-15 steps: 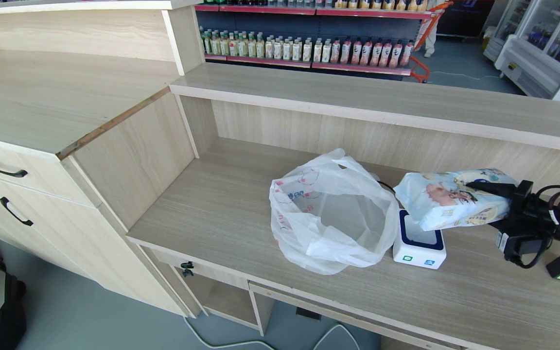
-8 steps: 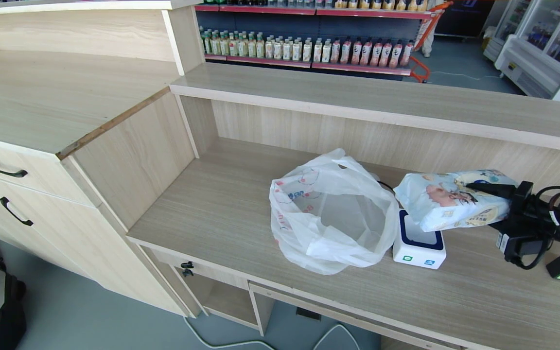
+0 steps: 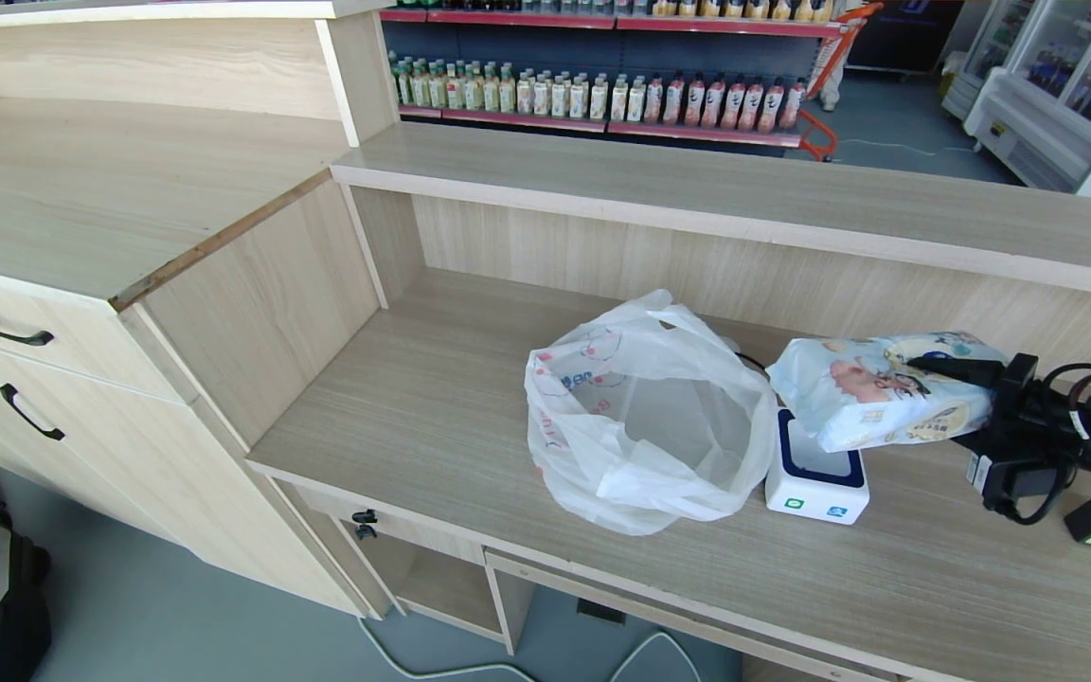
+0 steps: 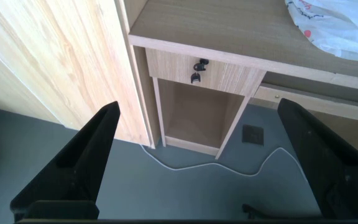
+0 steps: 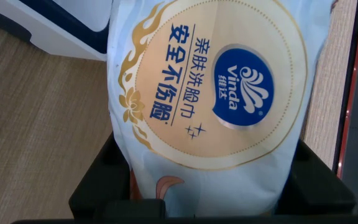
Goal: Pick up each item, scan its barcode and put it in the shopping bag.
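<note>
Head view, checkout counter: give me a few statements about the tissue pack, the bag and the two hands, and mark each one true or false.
1. The right hand holds the tissue pack. True.
2. The tissue pack lies inside the shopping bag. False: it is held up beside the bag, over the scanner.
3. The shopping bag stands open on the counter, to the robot's left of the scanner. True.
4. The left hand grips the bag's handle. False: it is open and empty, low down in front of the counter, over the floor.
</note>
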